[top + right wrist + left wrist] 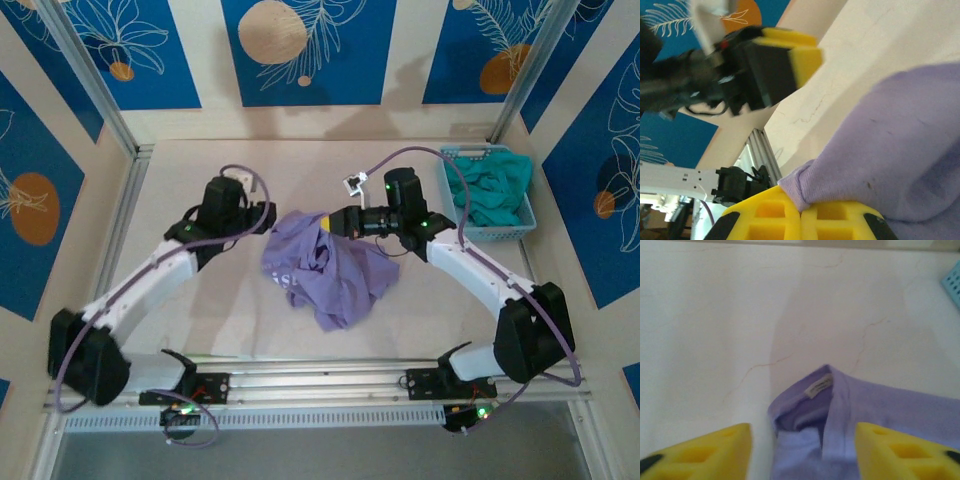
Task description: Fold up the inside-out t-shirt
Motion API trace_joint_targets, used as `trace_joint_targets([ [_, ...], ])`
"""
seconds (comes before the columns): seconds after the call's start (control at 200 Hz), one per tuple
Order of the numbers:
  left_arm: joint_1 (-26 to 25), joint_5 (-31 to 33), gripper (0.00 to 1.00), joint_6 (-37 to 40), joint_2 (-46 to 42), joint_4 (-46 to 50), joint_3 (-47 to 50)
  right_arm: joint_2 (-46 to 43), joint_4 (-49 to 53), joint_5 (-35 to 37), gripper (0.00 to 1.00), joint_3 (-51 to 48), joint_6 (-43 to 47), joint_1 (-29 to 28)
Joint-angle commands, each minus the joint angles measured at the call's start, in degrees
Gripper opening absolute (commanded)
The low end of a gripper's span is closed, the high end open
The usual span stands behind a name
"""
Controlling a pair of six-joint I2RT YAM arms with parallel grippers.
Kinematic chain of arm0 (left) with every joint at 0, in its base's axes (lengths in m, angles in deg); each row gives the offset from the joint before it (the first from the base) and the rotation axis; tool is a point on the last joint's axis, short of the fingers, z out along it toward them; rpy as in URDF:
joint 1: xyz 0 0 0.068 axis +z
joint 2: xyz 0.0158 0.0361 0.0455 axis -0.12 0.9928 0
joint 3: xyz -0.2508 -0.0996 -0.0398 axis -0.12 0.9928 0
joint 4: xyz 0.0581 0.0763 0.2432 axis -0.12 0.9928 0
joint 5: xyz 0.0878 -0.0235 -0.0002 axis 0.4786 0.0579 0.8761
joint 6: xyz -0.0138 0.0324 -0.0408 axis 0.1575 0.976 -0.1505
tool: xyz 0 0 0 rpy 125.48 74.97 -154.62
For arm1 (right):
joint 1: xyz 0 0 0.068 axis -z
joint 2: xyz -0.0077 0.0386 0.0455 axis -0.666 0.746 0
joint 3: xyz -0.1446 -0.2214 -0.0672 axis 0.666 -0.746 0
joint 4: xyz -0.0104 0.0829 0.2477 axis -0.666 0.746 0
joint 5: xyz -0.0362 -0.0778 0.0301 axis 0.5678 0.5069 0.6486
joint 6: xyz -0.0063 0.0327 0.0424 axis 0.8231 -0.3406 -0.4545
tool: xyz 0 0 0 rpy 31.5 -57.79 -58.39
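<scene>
Two grippers on one job, in different states. Lavender t-shirt (325,268) heaped at the middle of the table (200,320), crumpled and unfolded, with a bit of white print at its 8 o'clock edge.

Right gripper (801,207) at the heap's 1 o'clock side, clamped tight on a pinched fold of the purple cloth, pads pressed together and fabric bulging out above them. Probably held that way to keep one edge anchored, or ready to lift, so the heap can be drawn out.

Left gripper (802,440) at the heap's 10 o'clock side, spread wide and gripping nothing, high over the table, one yellow finger on either side of the collar (840,390). Collar at 12 o'clock from that wrist, small sewn label (820,388) in plain sight. Seems lined up to take the neckline as a second hold, opposite the right-hand pinch.

Off at 2 o'clock from the heap, well apart, a blue basket (495,233) with a green garment (490,180) inside, no part of this job.

Judged early in the task: nothing spread flat, no fold made yet.
</scene>
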Motion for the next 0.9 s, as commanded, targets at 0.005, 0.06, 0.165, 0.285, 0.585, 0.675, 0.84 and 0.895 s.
trace_joint_targets([
  [0.005, -4.9, -2.9, 0.66, -3.0, -9.9, 0.5, 5.3, 0.5, 0.1, -0.7, 0.0, 1.7, -5.2, 0.5],
  [0.06, -7.5, -5.6, 0.68, -5.5, -12.2, -0.6, 7.6, 0.7, 0.6, 0.0, 0.0, 2.0, -5.7, 0.8],
  [0.165, -12.3, -10.4, 0.65, -10.3, -11.6, -5.6, 10.8, 0.8, 0.8, 1.0, 0.0, 2.4, -6.9, 0.9],
  [0.285, -17.2, -13.5, 0.58, -12.7, -6.0, -11.3, 11.4, 0.3, 0.8, 2.4, 0.0, 2.8, -7.8, 1.1],
  [0.585, -19.2, -9.7, 0.44, -12.6, 2.6, -15.8, 9.8, -0.1, 0.7, 2.6, 0.0, 2.0, -7.9, 1.3],
  [0.675, -19.1, -7.2, 0.4, -11.5, 4.3, -15.6, 8.8, -0.5, 0.8, 2.7, 0.0, 1.7, -7.8, 1.3],
  [0.84, -18.4, -6.2, 0.25, -10.8, 6.7, -17.3, 7.3, -1.4, 1.2, 3.9, 0.0, 1.0, -7.3, 1.4],
  [0.895, -18.2, -7.2, 0.16, -10.6, 6.7, -17.5, 6.9, -1.6, 1.8, 4.5, 0.0, 1.0, -6.8, 1.6],
])
